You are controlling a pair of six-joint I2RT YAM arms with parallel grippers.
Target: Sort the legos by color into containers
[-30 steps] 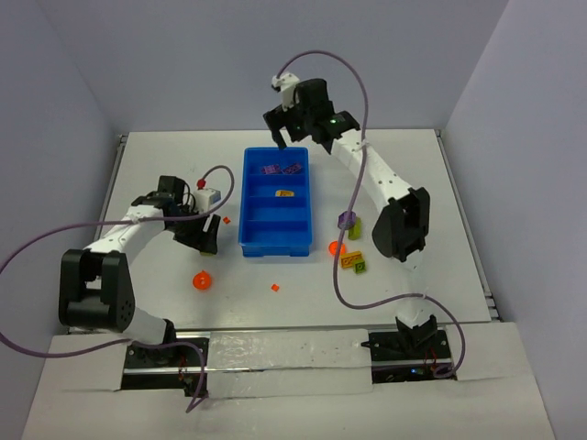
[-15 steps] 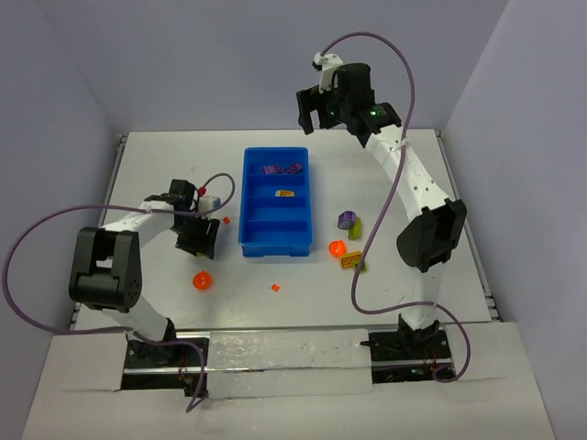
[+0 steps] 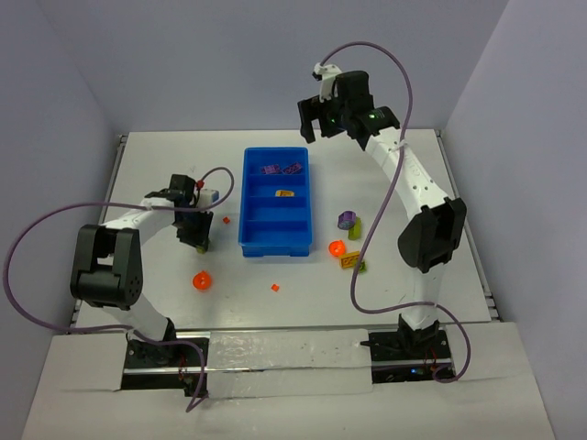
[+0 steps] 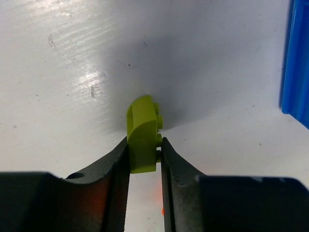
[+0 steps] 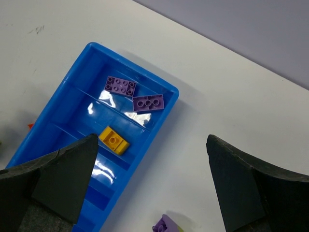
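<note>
The curved plastic brick (image 4: 143, 135) was lime green, the counter (image 4: 217, 72) white, the plastic tray (image 5: 55, 130) bright blue.

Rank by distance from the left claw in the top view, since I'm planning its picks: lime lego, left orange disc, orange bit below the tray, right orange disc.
1. Lime lego, gripped in the left claw.
2. Left orange disc, nearer the bases.
3. Orange bit, below the tray's near end.
4. Right orange disc, right of the tray.
</note>
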